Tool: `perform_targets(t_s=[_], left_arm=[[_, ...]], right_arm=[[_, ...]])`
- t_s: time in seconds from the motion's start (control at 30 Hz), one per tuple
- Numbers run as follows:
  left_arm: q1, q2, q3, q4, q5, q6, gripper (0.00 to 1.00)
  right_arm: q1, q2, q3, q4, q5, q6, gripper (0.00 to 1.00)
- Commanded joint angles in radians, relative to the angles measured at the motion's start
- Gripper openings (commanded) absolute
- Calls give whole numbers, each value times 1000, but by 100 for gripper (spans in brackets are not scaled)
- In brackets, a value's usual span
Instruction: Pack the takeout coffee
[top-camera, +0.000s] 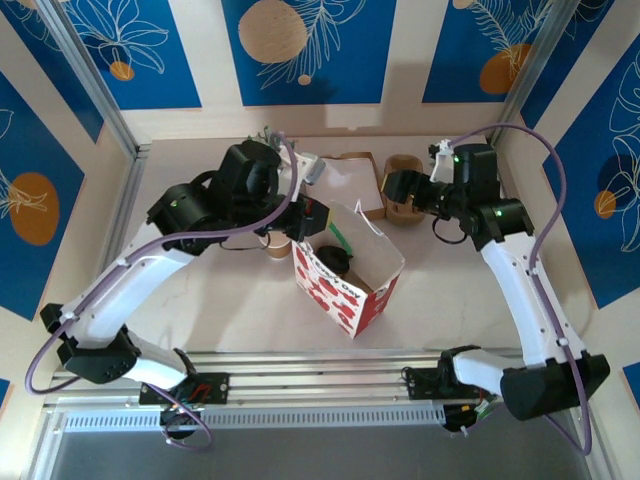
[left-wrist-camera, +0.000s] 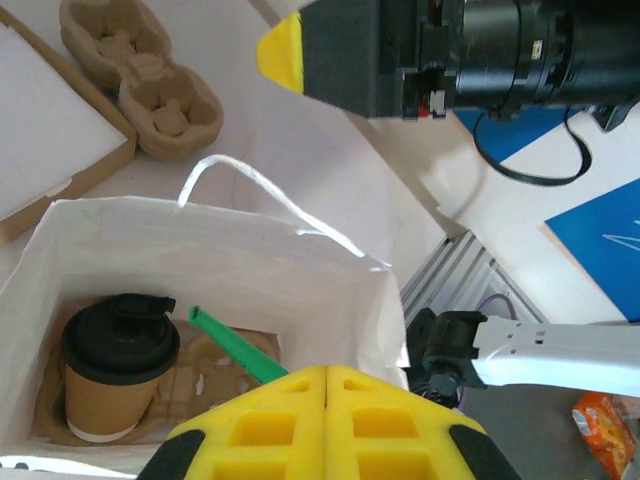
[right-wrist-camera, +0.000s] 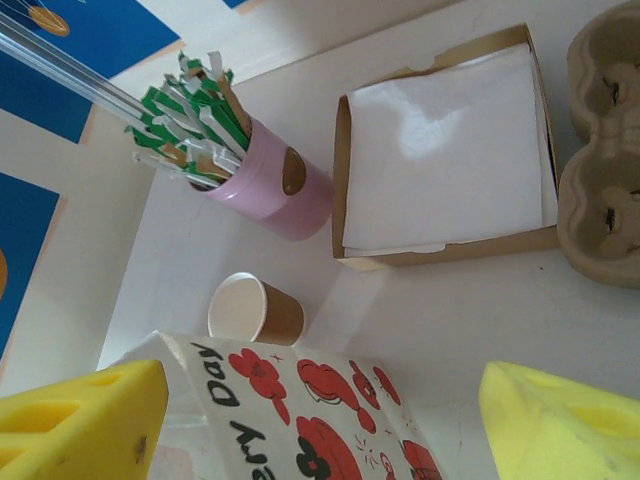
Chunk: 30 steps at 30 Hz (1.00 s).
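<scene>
One lidded coffee (left-wrist-camera: 118, 362) is standing upright inside the bag (left-wrist-camera: 300, 270), on what looks like a pulp tray (left-wrist-camera: 215, 375); a lidless cup (right-wrist-camera: 254, 310) is sitting on the worktop (right-wrist-camera: 440, 320) just beside the bag. Above the bag's mouth the left end effector (left-wrist-camera: 326, 385) is hovering with fingers pressed together, holding a green stick; the right end effector (right-wrist-camera: 320, 425) is hanging nearby, fingers spread, empty. Snagging the handle (left-wrist-camera: 250, 185) or the thin paper wall would probably be tipping the bag and spilling the coffee.
</scene>
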Motion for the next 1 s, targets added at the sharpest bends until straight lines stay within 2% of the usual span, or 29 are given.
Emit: perform_targets(t_s=[0.0,0.03,0.07,0.17,0.23,0.27,0.43,0.53,0.63,0.77,0.97], left_arm=[[-7,14,-31,22,-12,41,0],[-7,17,-34,18,-17,48,3],[-7,17,-37,17,-22,57,13],[-6,9,-29,7,-50,92,51],[0,7,-9,-15,-68,115,67],[2,7,5,-29,-73,130,72],[26,-44,36,-71,-157,212,82],[42,-147,-20,-39,-280,277,91],[48,-307,-170,55,-430,340,100],[50,-538,-445,206,-611,398,100],[49,-770,-722,327,-779,438,100]], right_arm=[[12,50,56,10,-14,-1,81],[18,68,67,9,-4,-7,81],[25,94,88,0,8,-18,81],[56,190,167,-52,54,-55,81],[72,251,205,-63,76,-70,82],[80,282,224,-68,89,-75,81],[133,444,332,-102,155,-116,81],[167,542,393,-111,155,-144,82],[202,635,457,-129,180,-179,83],[213,777,554,-171,196,-188,84],[220,927,693,-220,213,-212,86]])
